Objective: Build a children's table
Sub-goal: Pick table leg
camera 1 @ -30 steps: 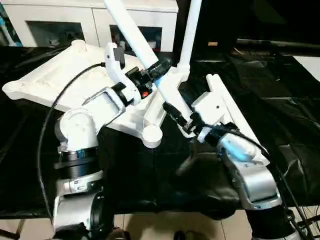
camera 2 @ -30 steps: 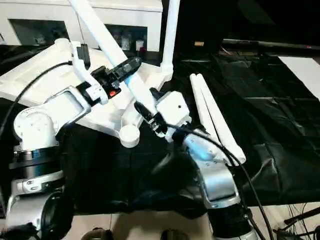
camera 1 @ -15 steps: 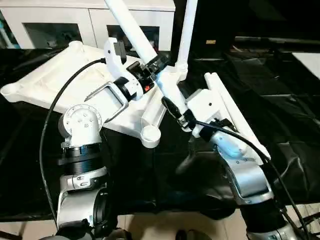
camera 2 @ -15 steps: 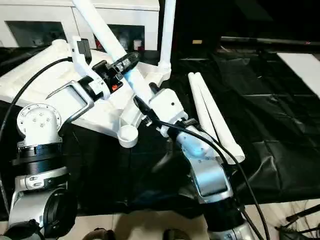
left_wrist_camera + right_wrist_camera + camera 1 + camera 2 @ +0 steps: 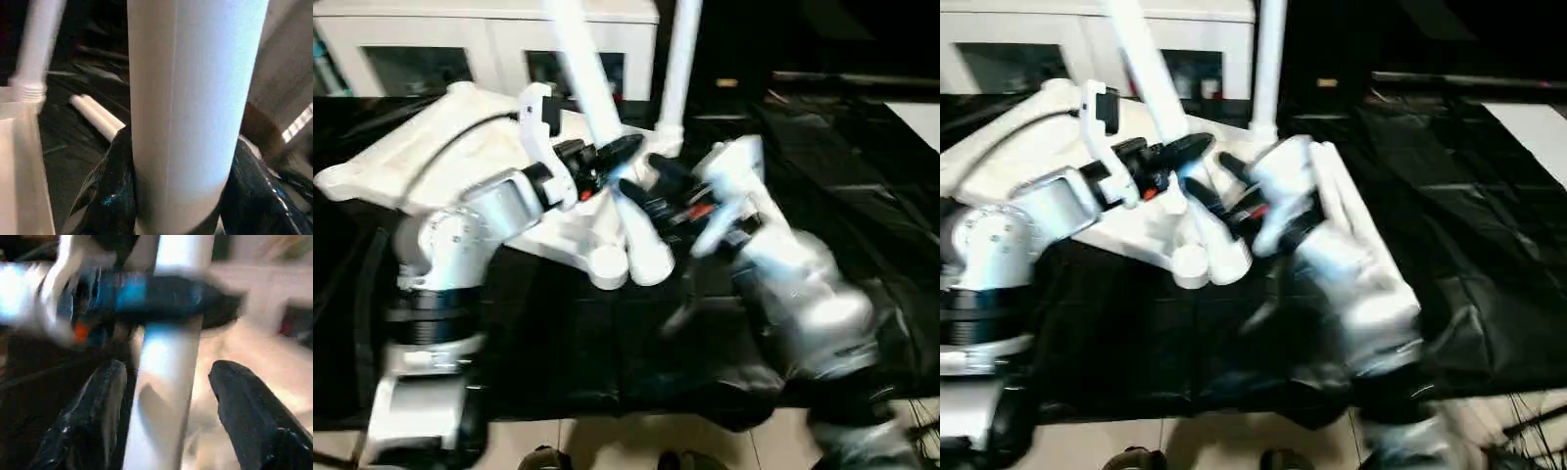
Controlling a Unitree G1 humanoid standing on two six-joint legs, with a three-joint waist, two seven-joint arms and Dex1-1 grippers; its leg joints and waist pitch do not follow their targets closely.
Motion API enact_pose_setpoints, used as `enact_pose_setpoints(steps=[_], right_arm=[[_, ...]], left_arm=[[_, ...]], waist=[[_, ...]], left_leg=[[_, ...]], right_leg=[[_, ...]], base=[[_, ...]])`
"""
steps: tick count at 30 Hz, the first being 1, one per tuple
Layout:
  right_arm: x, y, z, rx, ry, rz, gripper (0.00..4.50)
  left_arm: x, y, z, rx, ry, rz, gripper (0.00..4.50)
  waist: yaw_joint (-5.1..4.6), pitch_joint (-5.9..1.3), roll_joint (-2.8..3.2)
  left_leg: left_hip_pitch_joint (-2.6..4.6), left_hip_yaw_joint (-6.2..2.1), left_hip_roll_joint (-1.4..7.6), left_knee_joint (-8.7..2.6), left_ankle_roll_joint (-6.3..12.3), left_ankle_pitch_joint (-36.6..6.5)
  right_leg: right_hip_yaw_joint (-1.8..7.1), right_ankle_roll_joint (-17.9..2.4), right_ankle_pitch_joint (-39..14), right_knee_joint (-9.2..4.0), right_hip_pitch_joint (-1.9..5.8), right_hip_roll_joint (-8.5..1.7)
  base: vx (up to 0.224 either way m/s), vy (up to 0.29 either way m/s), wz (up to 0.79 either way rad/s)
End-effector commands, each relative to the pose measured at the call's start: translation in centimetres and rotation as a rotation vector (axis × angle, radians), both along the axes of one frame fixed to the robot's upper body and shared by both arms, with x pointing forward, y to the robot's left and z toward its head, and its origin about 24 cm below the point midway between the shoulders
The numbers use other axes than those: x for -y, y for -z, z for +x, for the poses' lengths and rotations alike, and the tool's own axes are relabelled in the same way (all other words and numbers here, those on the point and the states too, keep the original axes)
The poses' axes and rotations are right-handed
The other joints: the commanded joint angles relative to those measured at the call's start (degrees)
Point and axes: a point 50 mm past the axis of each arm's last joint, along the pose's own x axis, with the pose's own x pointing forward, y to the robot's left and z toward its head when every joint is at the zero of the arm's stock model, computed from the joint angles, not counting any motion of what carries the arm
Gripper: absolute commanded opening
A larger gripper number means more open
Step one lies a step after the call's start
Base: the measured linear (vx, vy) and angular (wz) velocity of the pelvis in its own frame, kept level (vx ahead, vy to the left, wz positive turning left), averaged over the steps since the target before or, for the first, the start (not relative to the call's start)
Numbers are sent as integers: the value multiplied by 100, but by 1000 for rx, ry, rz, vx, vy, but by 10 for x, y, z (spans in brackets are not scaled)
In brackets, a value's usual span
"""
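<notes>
Right gripper [image 5: 641, 191], mid-frame, had just let go: its jaws stood released either side of the tilted leg [image 5: 597, 108], which now sat steeper than half a second before. Left gripper [image 5: 607, 157] was clamped on that leg; likely being seated in the upturned top [image 5: 411, 157], upper left. No readable writing.

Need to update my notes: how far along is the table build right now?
Done: one upright leg stands in a far socket of the upturned tabletop. In hand: left tool grips a second leg, tilted, end beside the near socket; right tool open around it. Left: seat it, then two spare legs on the black cloth.
</notes>
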Motion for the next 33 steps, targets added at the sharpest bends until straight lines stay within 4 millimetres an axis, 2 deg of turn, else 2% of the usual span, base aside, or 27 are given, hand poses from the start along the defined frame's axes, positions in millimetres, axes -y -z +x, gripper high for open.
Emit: enact_pose_setpoints(steps=[1,2,4,9,13,15,16,18,19,24,25,29,33], right_arm=[[2,-3,-2,-74,-124,0,294],[3,-2,-2,-88,-140,-13,294],[6,2,-3,-141,-180,-48,294],[8,1,0,-214,-202,-53,294],[7,-1,2,-240,-226,-66,294],[6,-3,4,-234,-209,-91,294],[5,-3,5,-233,-203,-98,294],[4,-2,6,-231,-191,-108,294],[2,-1,6,-229,-183,-120,294],[0,5,3,-254,-191,-146,294],[1,6,3,-264,-191,-152,294],[2,6,5,-279,-185,-153,294],[3,8,7,-289,-179,-164,294]], left_arm=[[8,-15,-4,48,92,-8,184],[7,-16,-3,50,93,-12,184],[7,-21,-3,62,111,-26,184],[10,-22,-5,67,167,-40,184],[13,-19,-5,73,172,3,184],[15,-19,-5,82,165,23,184],[16,-19,-4,84,160,27,184],[16,-20,-5,88,159,29,184],[17,-20,-6,91,163,32,184],[20,-19,-8,101,187,40,184],[21,-20,-8,107,198,46,184],[23,-20,-8,117,203,58,184],[26,-20,-10,127,221,68,184]], waist=[[22,-457,3],[35,-469,-27],[62,-449,-14],[55,-432,-72],[50,-432,-86],[52,-435,-84],[50,-457,-120],[59,-464,-115],[63,-461,-93],[62,-450,-105],[63,-444,-79],[59,-455,-117],[65,-463,-118]], left_leg=[[137,-25,102,-381,147,-1267],[145,-20,98,-363,144,-1253],[138,-11,103,-360,115,-1193],[123,-16,89,-363,90,-1157],[131,-18,106,-365,56,-1158],[128,-21,116,-373,35,-1091],[127,-16,114,-364,36,-1069],[118,-17,119,-365,34,-997],[129,-16,121,-366,28,-1003],[133,-11,118,-371,-2,-1107],[138,-13,119,-373,-9,-1127],[129,-11,114,-366,-24,-1138],[124,-13,116,-362,-18,-1079]], right_leg=[[194,-863,-1671,-412,368,-303],[187,-889,-1762,-410,372,-315],[197,-844,-1891,-438,349,-327],[181,-746,-2182,-461,343,-327],[182,-663,-2251,-466,325,-326],[183,-707,-2065,-445,328,-324],[182,-723,-2019,-440,343,-324],[186,-771,-1881,-417,351,-333],[187,-800,-1838,-415,340,-331],[190,-814,-1908,-423,341,-330],[192,-807,-1937,-427,336,-329],[192,-727,-2051,-443,349,-333],[190,-723,-2036,-434,350,-336]], base=[[0,0,0],[0,0,0],[0,0,0],[0,0,0],[0,0,0],[0,0,0],[0,0,0],[0,0,0],[0,0,0],[0,0,0],[0,0,0],[0,0,0],[0,0,0]])
